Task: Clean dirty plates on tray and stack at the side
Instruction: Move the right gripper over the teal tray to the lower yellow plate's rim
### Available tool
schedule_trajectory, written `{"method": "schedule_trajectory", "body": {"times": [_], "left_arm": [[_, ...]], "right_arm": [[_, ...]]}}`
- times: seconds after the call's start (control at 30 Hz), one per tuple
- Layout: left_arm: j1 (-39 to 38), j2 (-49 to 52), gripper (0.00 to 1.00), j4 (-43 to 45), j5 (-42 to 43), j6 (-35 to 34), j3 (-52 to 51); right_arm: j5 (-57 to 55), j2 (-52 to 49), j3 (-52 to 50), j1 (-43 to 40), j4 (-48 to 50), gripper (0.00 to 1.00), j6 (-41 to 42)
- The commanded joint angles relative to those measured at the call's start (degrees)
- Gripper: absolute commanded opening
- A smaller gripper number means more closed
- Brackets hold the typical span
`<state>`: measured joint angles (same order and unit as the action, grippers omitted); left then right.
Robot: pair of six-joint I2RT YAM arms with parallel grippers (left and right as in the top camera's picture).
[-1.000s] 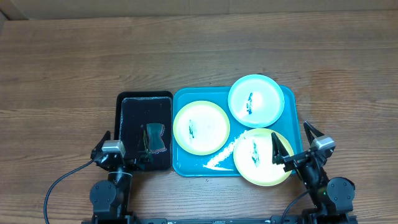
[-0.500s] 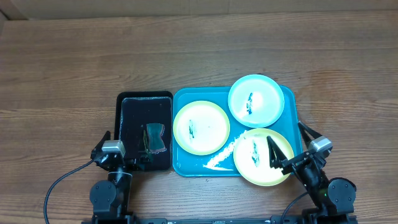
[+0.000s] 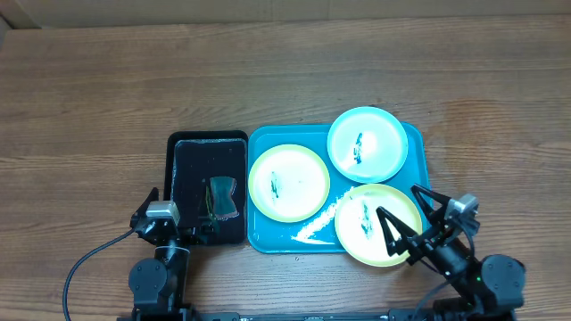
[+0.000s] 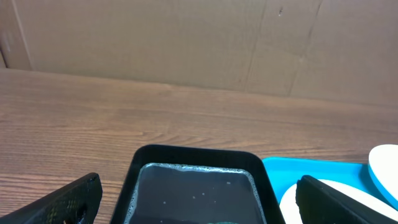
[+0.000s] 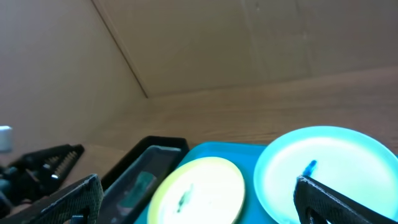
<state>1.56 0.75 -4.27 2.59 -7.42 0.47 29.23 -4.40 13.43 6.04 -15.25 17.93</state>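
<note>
Wooden tabletop [image 3: 89, 89]: my right end effector [image 3: 398, 201], spread apart over a round yellow-green plastic plate [image 3: 352, 234], may clip its rim.

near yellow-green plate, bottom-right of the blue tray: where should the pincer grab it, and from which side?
Take the near plate by its rim at the near-right edge, coming in from the side of the right pincer. It lies flat and shallow, so only the rim can be pinched. That edge appears to overhang the tray corner, leaving room for a lower finger.

Left hand [image 4: 200, 202], right hand [image 3: 400, 203] splayed wide.
</note>
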Motion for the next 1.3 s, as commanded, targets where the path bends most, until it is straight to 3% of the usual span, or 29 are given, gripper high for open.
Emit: {"method": "schedule_trajectory", "body": {"times": [0.0, 0.27, 0.47, 0.57, 0.73, 1.07, 1.27], "left_arm": [[0.35, -0.48, 0.99, -0.02, 0.00, -0.74, -0.22], [0.33, -0.48, 0.99, -0.02, -0.02, -0.74, -0.22], [0.33, -0.48, 1.00, -0.02, 0.00, -0.74, -0.22], [0.35, -0.48, 1.00, -0.02, 0.00, -0.74, -0.22], [0.33, -0.48, 1.00, -0.02, 0.00, -0.74, -0.22], [0.33, -0.48, 0.99, -0.02, 0.00, -0.74, -0.22], [0.33, -0.48, 1.00, -0.02, 0.00, -0.74, -0.22]], "right_arm": [[0.94, -5.66, 6.86, -0.04, -2.58, 1.00, -0.57], [6.62, -30.29, 23.76, 0.02, -10.86, 1.00, -3.23], [9.44, -51.25, 39.15, 0.15, -24.98, 1.00, -3.56], [9.46, -62.58, 47.06, 1.86, -35.43, 1.00, -8.13], [9.44, -74.23, 52.94, 6.69, -43.34, 1.00, -9.66], [9.03, -78.55, 53.09, 17.79, -42.77, 1.00, -10.93], [8.98, -78.55, 53.09, 20.20, -43.39, 1.00, -10.99]]}}
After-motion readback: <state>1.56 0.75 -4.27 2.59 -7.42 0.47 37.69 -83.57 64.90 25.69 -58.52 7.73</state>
